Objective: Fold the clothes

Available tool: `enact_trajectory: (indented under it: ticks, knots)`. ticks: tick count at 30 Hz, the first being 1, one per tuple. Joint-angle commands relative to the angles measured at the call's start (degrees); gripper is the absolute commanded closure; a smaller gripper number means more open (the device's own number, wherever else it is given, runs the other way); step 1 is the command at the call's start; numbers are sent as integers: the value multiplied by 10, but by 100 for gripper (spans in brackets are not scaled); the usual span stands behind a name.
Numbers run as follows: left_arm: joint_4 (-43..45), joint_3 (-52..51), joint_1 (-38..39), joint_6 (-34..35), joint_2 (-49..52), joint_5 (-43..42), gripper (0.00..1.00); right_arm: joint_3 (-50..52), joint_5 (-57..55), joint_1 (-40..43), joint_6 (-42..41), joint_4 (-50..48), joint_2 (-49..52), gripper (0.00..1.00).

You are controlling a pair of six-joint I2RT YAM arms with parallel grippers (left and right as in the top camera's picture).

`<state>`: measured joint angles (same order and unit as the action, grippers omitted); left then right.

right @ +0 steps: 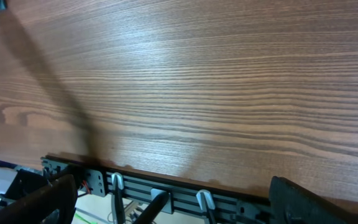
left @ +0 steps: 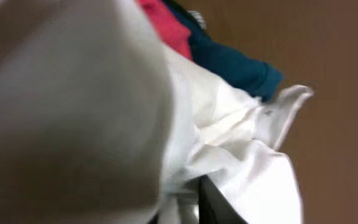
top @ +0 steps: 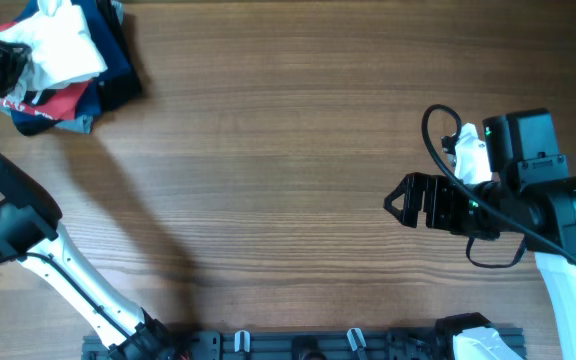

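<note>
Shirt: The white shirt (top: 58, 45) lies folded on top of a stack in the upper left of the overhead frame. It is already folded.
Stack: Beneath it sit a red tee (top: 53, 103) and navy garments (top: 118, 70), both touching the shirt. Being uppermost, the shirt looks the last to be added.
Left claw: The left claw (top: 3, 62) is at the stack's left edge, in among the white cloth, letting go of the shirt after laying it on the stack. White fabric fills its wrist view, and its jaws, still nearly shut, are opening.
Right claw: The right claw (top: 393, 200) hovers released, jaws wide, over bare wood at the right of the frame. It is well apart from the stack and holding still.
Counter: The middle of the wooden counter (top: 288, 150) is clear.
Containers: No bin, basket or tray shows in any view. The clothes rest straight on the counter.
Stage: Late, with the folded shirt just put on the stack.
</note>
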<state>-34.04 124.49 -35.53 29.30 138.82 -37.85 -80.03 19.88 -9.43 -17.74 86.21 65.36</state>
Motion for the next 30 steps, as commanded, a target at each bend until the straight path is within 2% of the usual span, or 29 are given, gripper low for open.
enact_trajectory:
  ticks: [1,4,6,10,12,13,16,19,27,30]
  knots:
    - [16,-4,-4,-3,-49,-85,76,-1,7,1,-3,9,0,1]
    - [-5,-4,0,-3,-109,-110,60,-1,7,1,2,0,1,1]
    - [-19,-4,4,-3,-153,-124,58,-1,7,1,-2,-11,0,1]
    - [-56,-4,9,-3,-245,-145,45,-1,16,1,-3,-19,0,1]
    - [-100,-4,10,-3,-297,-152,3,-1,16,1,-1,-17,0,1]
    - [-135,-4,10,-3,-325,-154,0,-1,23,1,1,-15,0,1]
    - [-243,-4,9,-21,-391,-155,0,-1,75,1,28,-8,-2,4]
    - [-363,-4,9,-127,-470,-155,0,-1,100,1,28,-4,-12,5]
    - [-621,-4,9,-308,-654,-155,0,-1,100,1,11,7,-108,12]
    - [-624,-39,24,-317,-737,-144,0,-1,99,1,-7,8,-175,12]
